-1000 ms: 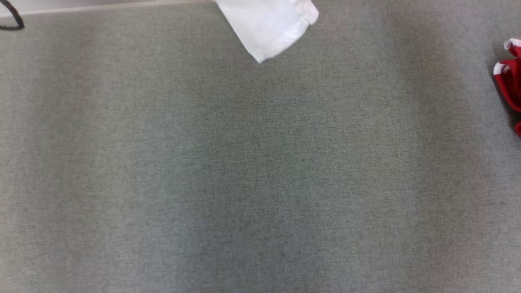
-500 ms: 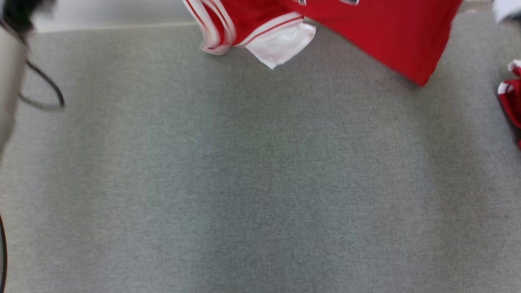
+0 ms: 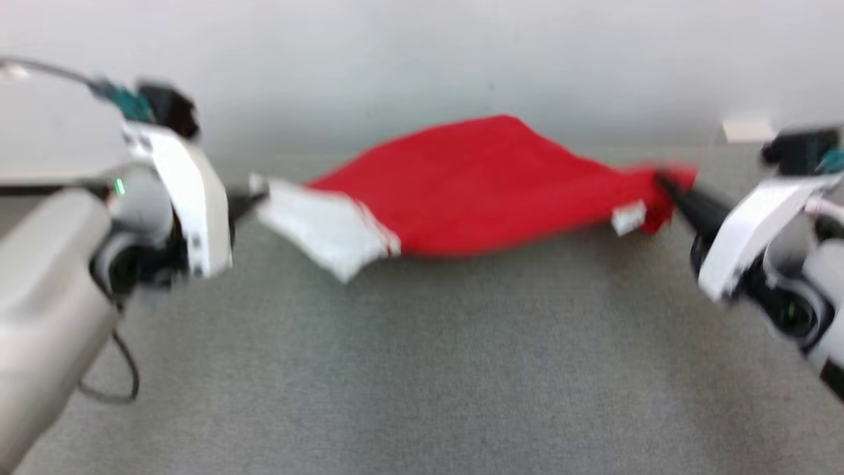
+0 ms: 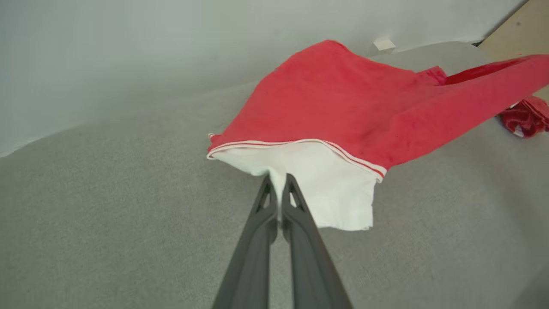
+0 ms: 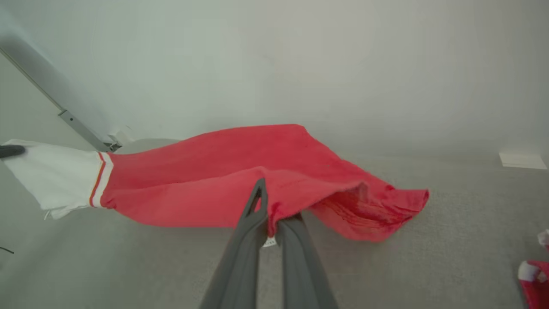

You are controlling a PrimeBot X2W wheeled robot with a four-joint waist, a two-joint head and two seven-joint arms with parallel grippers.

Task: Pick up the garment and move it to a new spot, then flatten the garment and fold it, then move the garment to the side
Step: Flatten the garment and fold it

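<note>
Landmark: grey felt-like surface.

1. Task item: the red fabric garment is held stretched above the surface, towards its far edge, where the pale plain wall rises. It spans from one gripper to the other and humps up in the middle. The head view is blurred.

2. Left gripper: its jaws are closed, pinching the edge of the garment's white sleeve, which has a red-and-white striped band where it joins the red body. The sleeve hangs down towards the surface. Whether it touches cannot be told.

3. Right gripper: its jaws are closed on a fold of red fabric at the garment's opposite end, and a small white label shows just below the pinch. Loose red hem trails beyond the grip, low over the surface.

4. Other item: a crumpled red-and-white cloth lies on the surface, well apart from the held garment, on the right gripper's side.
</note>
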